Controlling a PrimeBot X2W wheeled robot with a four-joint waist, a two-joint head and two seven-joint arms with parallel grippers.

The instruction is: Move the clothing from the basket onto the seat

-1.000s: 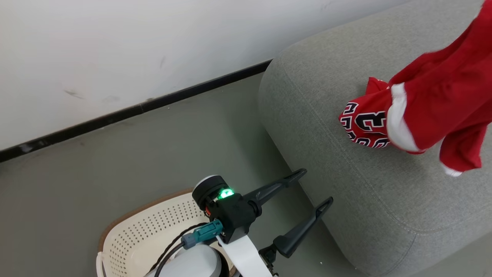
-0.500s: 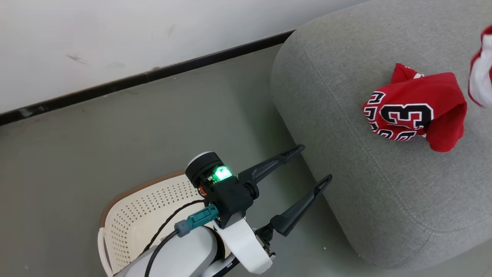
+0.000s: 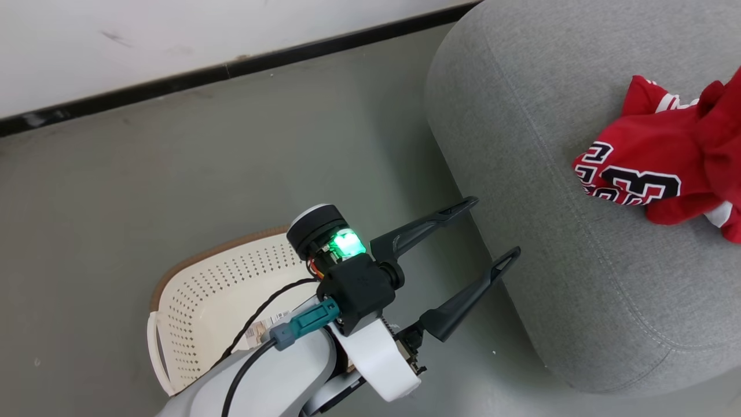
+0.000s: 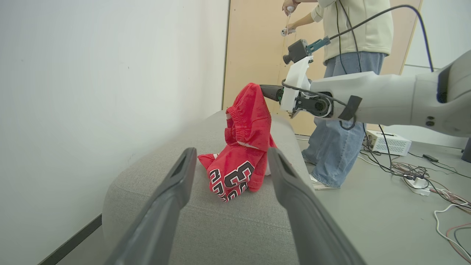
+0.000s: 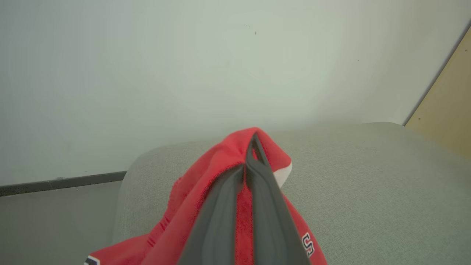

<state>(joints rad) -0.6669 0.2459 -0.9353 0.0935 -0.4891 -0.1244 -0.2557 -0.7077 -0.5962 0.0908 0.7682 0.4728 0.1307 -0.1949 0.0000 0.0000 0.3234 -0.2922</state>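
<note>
The red jersey (image 3: 631,179) with black-and-white numbers lies crumpled on the grey seat (image 3: 550,243). The red shorts (image 4: 250,117) hang over the jersey (image 4: 232,176) and touch it, pinched at the top by my right gripper (image 4: 263,89). In the right wrist view that gripper (image 5: 254,145) is shut on the shorts (image 5: 220,165) above the seat (image 5: 368,176). My left gripper (image 3: 495,227) is open and holds nothing, beside the seat's near end and above the floor. The cream basket (image 3: 197,301) stands under my left arm; the part that shows holds no clothing.
A white wall with a black baseboard (image 3: 231,66) runs behind the grey floor. A person (image 4: 349,73) stands at the seat's far end, by a wooden panel. Cables (image 4: 423,176) and a white box (image 4: 386,141) lie on the floor there.
The head camera has shifted, so the seat sits further right and higher. The shorts, still in my right gripper, have swung right and now rest against the jersey. My left gripper stays open.
</note>
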